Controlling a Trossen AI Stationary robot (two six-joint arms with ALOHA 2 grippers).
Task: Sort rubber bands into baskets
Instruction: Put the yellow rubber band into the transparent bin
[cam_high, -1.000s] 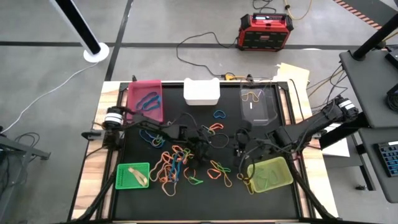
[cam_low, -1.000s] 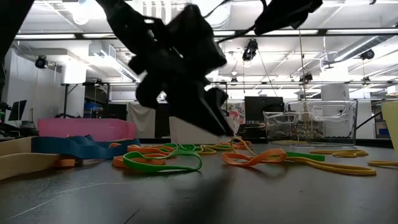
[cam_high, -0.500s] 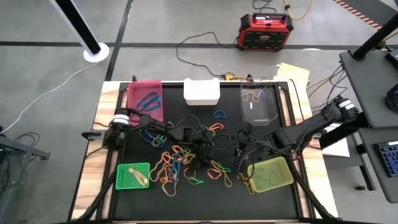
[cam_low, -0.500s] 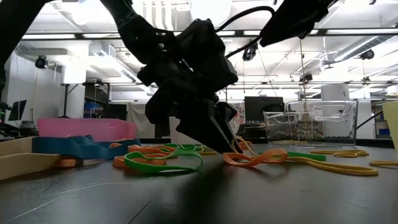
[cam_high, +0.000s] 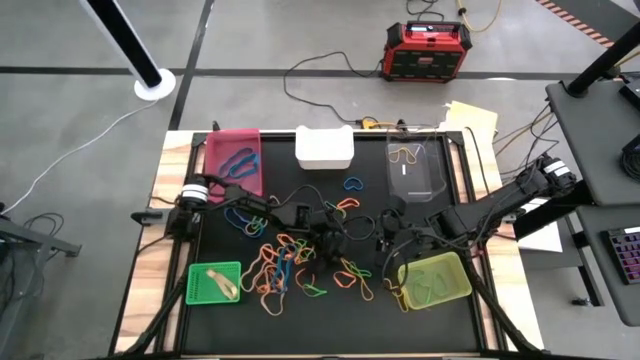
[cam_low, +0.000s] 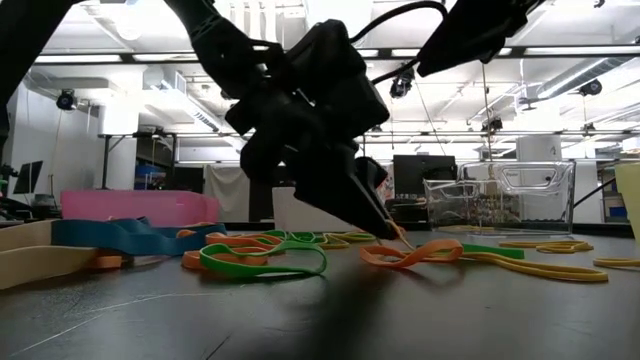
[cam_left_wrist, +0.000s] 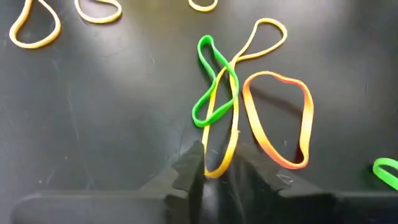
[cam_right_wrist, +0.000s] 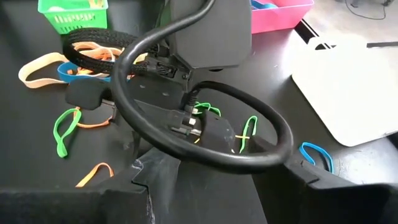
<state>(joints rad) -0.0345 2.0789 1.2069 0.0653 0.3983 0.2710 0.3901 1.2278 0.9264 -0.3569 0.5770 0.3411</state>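
Left gripper (cam_left_wrist: 214, 177) down on the black mat, dark fingers (cam_left_wrist: 186, 171) pinched narrow around the end of a thin yellow rubber loop (cam_left_wrist: 227, 118); crossed by a green loop (cam_left_wrist: 208, 87), beside an orange one (cam_left_wrist: 277, 118). Right gripper (cam_high: 392, 262) spread wide, empty, just beside the translucent yellow-green plastic basket (cam_high: 434, 280).

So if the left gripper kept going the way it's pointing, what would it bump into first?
The left gripper points down at the mat, with a yellow rubber band between its fingertips. It would probably meet that band first, then the black mat.
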